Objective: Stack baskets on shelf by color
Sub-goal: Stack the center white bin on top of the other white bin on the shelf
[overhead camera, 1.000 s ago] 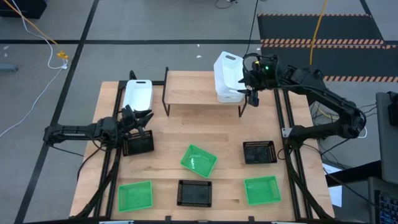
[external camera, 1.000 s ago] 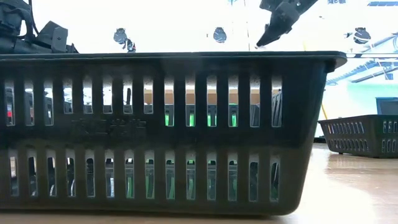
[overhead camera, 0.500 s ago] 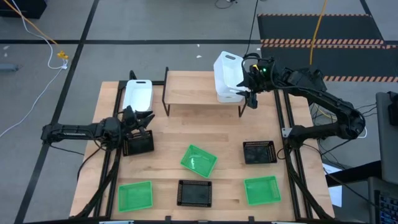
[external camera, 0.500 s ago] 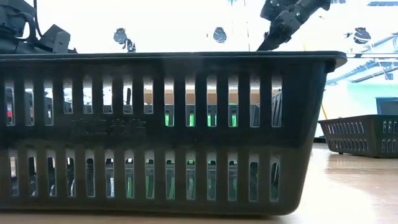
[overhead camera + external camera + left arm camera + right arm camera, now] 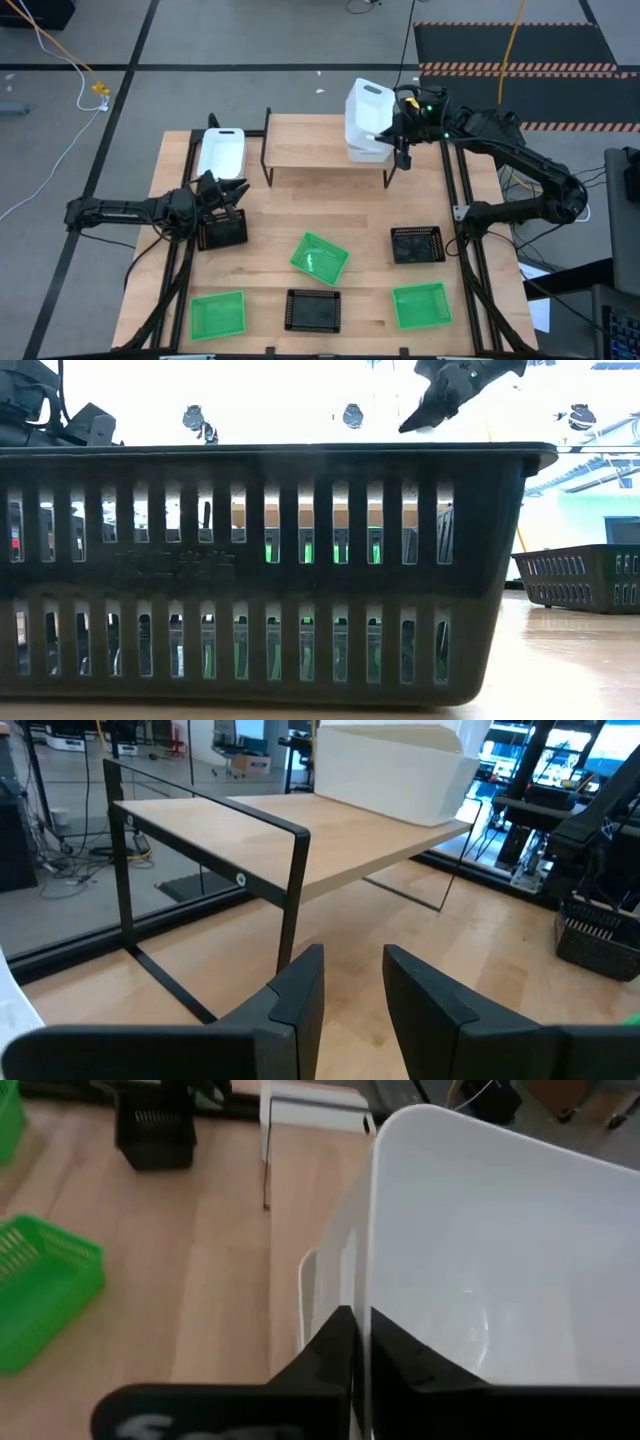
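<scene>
Two white baskets stand at the right end of the shelf. The lower one rests flat on the board and the upper one sits tilted in it. My right gripper is shut on the upper basket's right wall. A third white basket lies on the table left of the shelf. My left gripper hovers open with nothing between its fingers, just beyond a black basket at the table's left side. My right gripper pinches the upper white basket's thin side wall at its rim, one finger outside and one finger inside. The fingers come from the table's right, slanting down. The basket is tilted, its lower part sitting in the white basket beneath.
On the tabletop lie three green baskets and two more black ones. The low view is mostly blocked by a black basket. The shelf's left and middle are bare wood.
My right gripper has shut on the upper white basket's wall. It was open beside the basket a second ago. The basket now stands a little more upright in the lower one. My left arm has kept still.
</scene>
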{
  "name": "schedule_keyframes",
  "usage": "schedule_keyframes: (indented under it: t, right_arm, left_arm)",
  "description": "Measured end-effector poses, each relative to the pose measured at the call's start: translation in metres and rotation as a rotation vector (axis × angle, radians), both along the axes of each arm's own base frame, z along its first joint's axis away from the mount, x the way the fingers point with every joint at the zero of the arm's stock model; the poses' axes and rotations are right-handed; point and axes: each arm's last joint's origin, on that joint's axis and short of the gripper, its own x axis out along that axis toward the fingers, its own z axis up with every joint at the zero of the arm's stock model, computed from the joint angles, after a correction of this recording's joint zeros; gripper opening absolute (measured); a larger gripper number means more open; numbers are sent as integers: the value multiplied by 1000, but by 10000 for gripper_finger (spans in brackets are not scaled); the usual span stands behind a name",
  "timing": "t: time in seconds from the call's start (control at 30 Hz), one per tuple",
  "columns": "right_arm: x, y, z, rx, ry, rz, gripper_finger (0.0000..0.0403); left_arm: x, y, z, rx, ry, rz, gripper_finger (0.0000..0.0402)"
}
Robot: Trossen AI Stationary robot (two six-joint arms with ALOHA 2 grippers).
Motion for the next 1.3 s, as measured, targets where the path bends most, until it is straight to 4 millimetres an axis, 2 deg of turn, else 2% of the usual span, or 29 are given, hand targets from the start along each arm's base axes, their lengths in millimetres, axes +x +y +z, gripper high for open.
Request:
schedule_keyframes:
  t: [0.2, 0.4, 0.73, 1.13, 1.3]
  right_arm:
    - [-1, 1, 10, -10, -11, -3, 3]
    - [-2, 3, 12, -53, 27, -23, 2]
    - [8, 22, 7, -147, 140, -37, 1]
    - [10, 28, 0, -88, 201, -43, 1]
    - [11, 29, 0, -50, 185, -35, 23]
  left_arm:
    - [0, 0, 0, -2, -1, 1, 106]
    - [0, 0, 0, -3, -3, 2, 106]
    - [0, 0, 0, -4, -4, 2, 106]
    - [0, 0, 0, -4, -6, 2, 106]
    - [0, 0, 0, -4, -7, 2, 106]
